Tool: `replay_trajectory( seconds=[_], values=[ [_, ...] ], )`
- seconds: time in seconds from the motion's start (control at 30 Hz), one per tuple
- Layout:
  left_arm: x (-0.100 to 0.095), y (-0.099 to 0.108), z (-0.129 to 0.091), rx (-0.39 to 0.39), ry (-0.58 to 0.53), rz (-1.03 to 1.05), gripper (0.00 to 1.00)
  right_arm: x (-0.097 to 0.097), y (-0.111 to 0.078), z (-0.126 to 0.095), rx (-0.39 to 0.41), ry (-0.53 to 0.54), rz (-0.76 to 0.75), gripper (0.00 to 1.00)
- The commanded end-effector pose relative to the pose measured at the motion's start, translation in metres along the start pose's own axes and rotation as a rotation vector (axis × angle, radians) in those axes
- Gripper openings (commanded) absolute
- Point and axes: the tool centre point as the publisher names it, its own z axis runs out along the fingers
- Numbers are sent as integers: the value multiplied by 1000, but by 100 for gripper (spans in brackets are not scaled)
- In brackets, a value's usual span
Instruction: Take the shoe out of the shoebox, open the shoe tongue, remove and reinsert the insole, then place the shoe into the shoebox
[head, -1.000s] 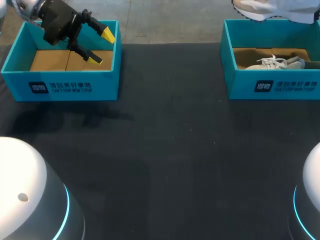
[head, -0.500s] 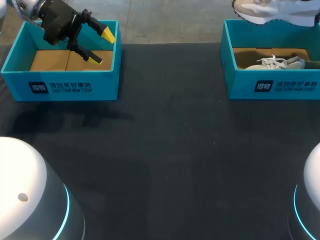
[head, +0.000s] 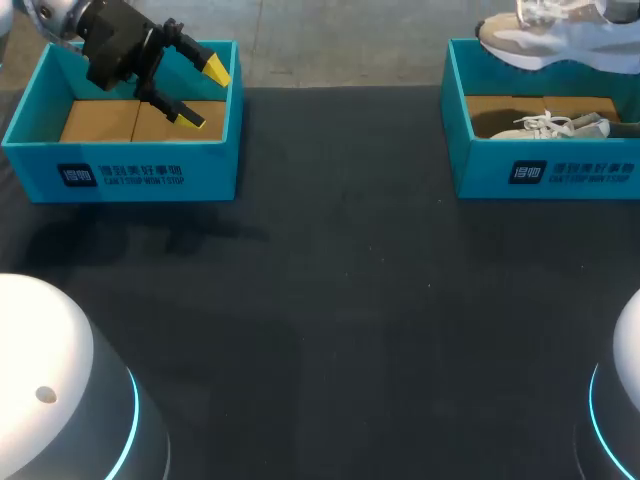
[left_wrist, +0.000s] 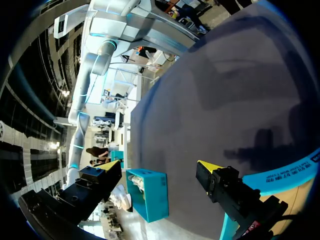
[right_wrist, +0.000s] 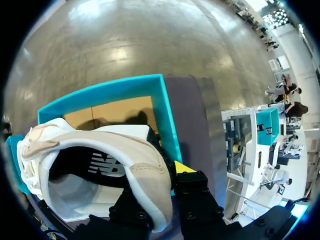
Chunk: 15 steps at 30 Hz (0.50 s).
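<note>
A beige and white shoe (head: 560, 42) hangs in the air over the back edge of the right teal shoebox (head: 480, 172). My right gripper (right_wrist: 162, 182) is shut on its heel collar; one yellow tip shows beside the shoe (right_wrist: 100, 150), the other finger is hidden by it. That gripper is out of the head view. A second white shoe (head: 560, 126) lies inside the box, laces up. My left gripper (head: 205, 93) hangs open and holds nothing above the left teal box (head: 120, 172). In the left wrist view its gripper (left_wrist: 157, 167) points across the table.
The left box shows only its bare cardboard floor (head: 100, 122). Dark table cloth (head: 340, 300) stretches between and in front of the two boxes. The right box (left_wrist: 150, 195) shows far off in the left wrist view.
The held shoe has drifted a little to the right and further into the head view above the right box. My left arm has stayed still.
</note>
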Motion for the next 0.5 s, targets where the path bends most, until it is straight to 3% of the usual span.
replay_trajectory(
  seconds=[0.03, 0.5],
  values=[
    [0, 0, 0, 0, 3, 1, 100, -1, -13, 11, -26, -3, -7, 0],
    [0, 0, 0, 0, 3, 1, 100, 4, -30, 36, -18, -32, -69, 0]
  ],
)
